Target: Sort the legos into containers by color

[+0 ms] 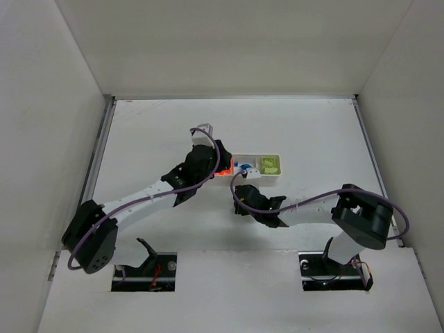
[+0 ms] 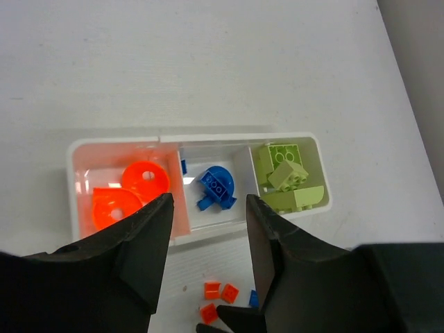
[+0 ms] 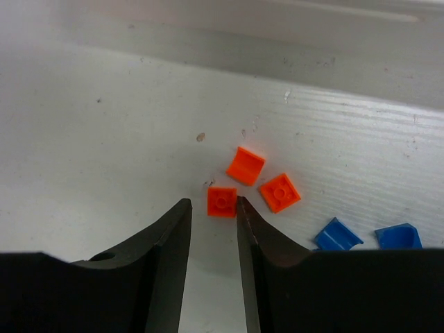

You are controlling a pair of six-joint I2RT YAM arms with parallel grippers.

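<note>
Top view: the white tray [image 1: 272,175] sits in the middle of the table [image 1: 312,132]. The left arm [image 1: 149,198] hides its left end. The right arm [image 1: 305,208] reaches in just below it.

Left wrist: the left gripper [image 2: 207,205] is open and empty above the tray. Orange rounds [image 2: 135,191], blue pieces [image 2: 216,186] and green bricks [image 2: 286,177] each have their own box.

Right wrist: the right gripper [image 3: 212,202] is a bit open and holds nothing. A small orange brick [image 3: 222,202] lies at its tips. Two more orange bricks [image 3: 246,166] and two blue bricks [image 3: 338,234] lie close by.

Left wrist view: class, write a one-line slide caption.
Open left gripper near the tray, whose compartments hold orange legos, blue legos and green legos separately.
</note>
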